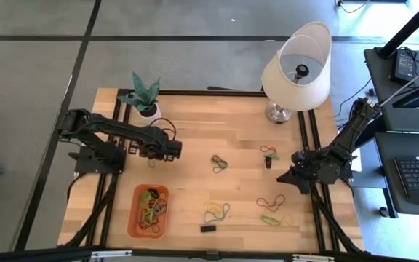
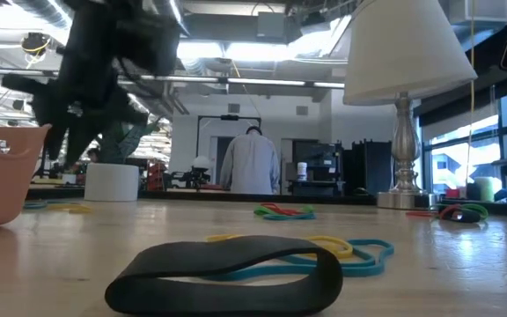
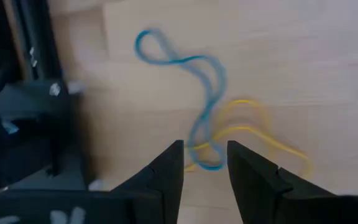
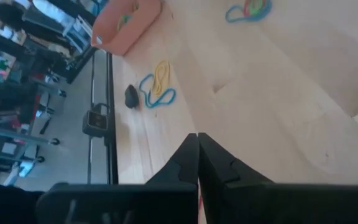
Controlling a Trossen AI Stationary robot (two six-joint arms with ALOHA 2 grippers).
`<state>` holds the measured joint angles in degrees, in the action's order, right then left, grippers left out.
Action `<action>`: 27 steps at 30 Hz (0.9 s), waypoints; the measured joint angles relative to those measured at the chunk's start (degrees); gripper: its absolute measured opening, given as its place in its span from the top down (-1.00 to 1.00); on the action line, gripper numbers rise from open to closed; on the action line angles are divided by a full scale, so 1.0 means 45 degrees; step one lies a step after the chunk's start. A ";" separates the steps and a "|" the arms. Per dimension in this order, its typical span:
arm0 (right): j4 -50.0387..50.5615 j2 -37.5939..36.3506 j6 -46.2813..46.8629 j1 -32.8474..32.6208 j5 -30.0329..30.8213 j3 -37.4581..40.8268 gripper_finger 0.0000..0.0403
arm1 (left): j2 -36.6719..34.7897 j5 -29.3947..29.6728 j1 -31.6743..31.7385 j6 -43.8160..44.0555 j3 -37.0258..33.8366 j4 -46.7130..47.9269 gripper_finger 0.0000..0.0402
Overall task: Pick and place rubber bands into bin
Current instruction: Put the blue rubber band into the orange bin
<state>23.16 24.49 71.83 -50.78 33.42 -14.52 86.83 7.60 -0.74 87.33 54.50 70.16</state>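
Observation:
In the left wrist view my left gripper (image 3: 205, 163) is open and points down over a blue rubber band (image 3: 207, 93) tangled with a yellow one (image 3: 253, 127), both lying on the wooden table. Its fingertips stand either side of the tangle's near end, and I see no touch. In the high view this gripper (image 1: 174, 151) hangs above the table's left half, beyond the orange bin (image 1: 148, 211), which holds several bands. More rubber bands lie loose at the middle (image 1: 218, 163), front middle (image 1: 217, 212) and front right (image 1: 271, 201). My right gripper (image 1: 294, 177) waits shut at the right edge.
A white pot with a green plant (image 1: 146, 98) stands at the far left and a lamp (image 1: 295, 69) at the far right. A small black thing (image 1: 208, 228) lies near the front edge. In the low view a person (image 2: 250, 158) stands in the room behind.

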 joint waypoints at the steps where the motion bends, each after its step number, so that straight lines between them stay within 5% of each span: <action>1: -0.0071 0.0000 0.0005 0.0000 0.0145 0.0000 1.00 | 0.0000 -0.0176 0.0092 0.0000 -0.0216 -0.0045 0.43; 22: -0.1307 0.0029 -0.0063 0.0942 0.0668 -0.0010 1.00 | -0.0040 0.0029 0.1592 0.0134 -0.3572 -0.5205 0.50; 27: -0.1378 0.0034 -0.0068 0.1083 0.0668 -0.0010 1.00 | -0.0034 0.0042 0.1595 0.0185 -0.3542 -0.5152 0.70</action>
<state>16.96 24.64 71.53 -45.91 36.42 -14.57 86.67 7.79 6.44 88.16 38.56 46.98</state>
